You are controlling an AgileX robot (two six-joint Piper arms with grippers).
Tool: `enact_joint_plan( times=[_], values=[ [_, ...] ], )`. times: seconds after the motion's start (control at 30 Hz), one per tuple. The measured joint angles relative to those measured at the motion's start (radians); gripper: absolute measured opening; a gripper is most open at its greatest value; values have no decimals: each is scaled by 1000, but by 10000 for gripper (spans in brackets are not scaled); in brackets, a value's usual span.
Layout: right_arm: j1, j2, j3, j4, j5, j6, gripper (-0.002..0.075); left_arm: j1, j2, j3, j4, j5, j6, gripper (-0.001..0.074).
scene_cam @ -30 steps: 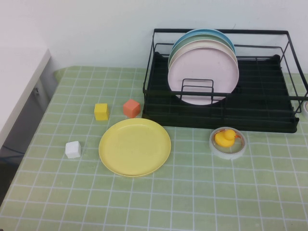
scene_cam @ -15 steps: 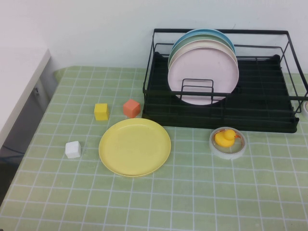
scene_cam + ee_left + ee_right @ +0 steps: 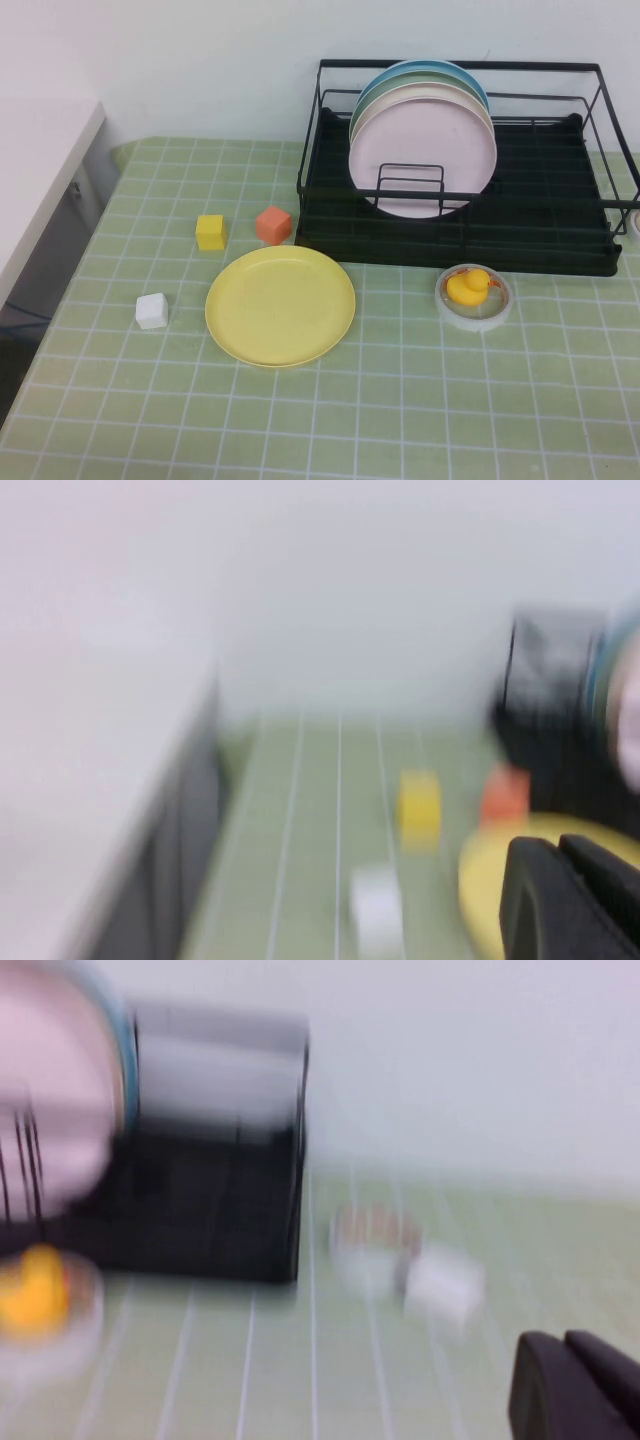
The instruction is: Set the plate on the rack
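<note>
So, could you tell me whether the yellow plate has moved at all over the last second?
No. The yellow plate lies flat where it was, in front of the rack, beside the orange cube.

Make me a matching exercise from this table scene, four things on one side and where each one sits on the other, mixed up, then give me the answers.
Neither the left gripper nor the right gripper shows in the high view.

Things:
1. yellow plate
2. pink plate
3. rubber duck
4. white cube

Places:
A. inside a clear ring of tape
B. flat on the tablecloth, near the rack's front left corner
C. standing upright in the rack
D. on the cloth, left of the yellow plate

Pairs: 1-B, 2-C, 3-A, 4-D
</note>
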Motion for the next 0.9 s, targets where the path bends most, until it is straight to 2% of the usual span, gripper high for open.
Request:
enact_joint_plan(
  times=[0.2, 0.37, 0.67, 0.9],
  values=[
    [0, 0, 0, 0, -356, 0, -2, 0, 0, 0, 0, -288, 0, -2],
    [0, 0, 0, 0, -577, 0, -2, 0, -2, 0, 0, -406, 0, -2],
    [0, 0, 0, 5, -770, 51, -2, 0, -2, 0, -15, -475, -18, -2],
    [0, 0, -3, 12, -746, 45, -2, 0, -2, 0, -15, -479, -51, -2]
  ],
)
